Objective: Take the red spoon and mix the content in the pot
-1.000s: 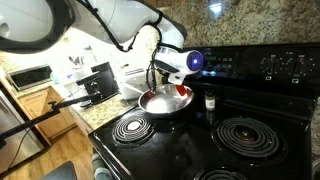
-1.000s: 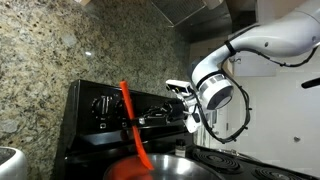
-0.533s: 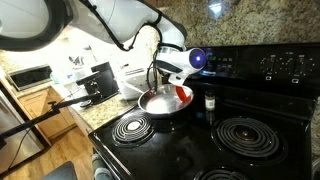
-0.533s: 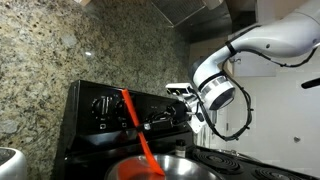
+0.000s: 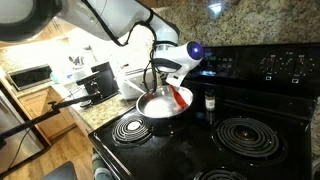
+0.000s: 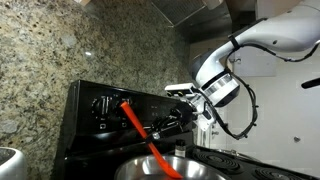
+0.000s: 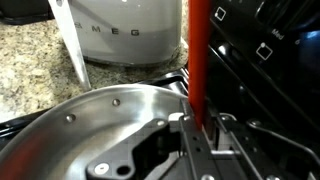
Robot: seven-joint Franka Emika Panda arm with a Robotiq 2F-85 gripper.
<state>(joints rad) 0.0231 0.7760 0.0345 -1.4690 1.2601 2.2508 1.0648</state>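
The red spoon [image 6: 142,138] is a long slim red-orange strip. My gripper [image 7: 196,128] is shut on it and holds it slanted, with its lower end down inside the pot. The spoon shows in the wrist view [image 7: 200,55] rising straight up from between my fingers, and in an exterior view [image 5: 180,98] at the pot's right rim. The pot [image 5: 160,106] is a shallow shiny silver pan on a rear burner; its rim shows low in an exterior view [image 6: 200,172] and its bare inside shows at the lower left of the wrist view [image 7: 90,125]. My gripper hangs right above it [image 5: 172,72].
A small dark shaker jar [image 5: 209,102] stands to the right of the pot. Coil burners [image 5: 133,127] [image 5: 246,136] lie in front. A white appliance [image 7: 120,30] stands on the granite counter behind the pot. The stove's control panel [image 6: 110,105] rises at the back.
My gripper has swung the spoon: its top has tilted further over and its lower end has swept across the inside of the pot. The pot has shifted slightly.
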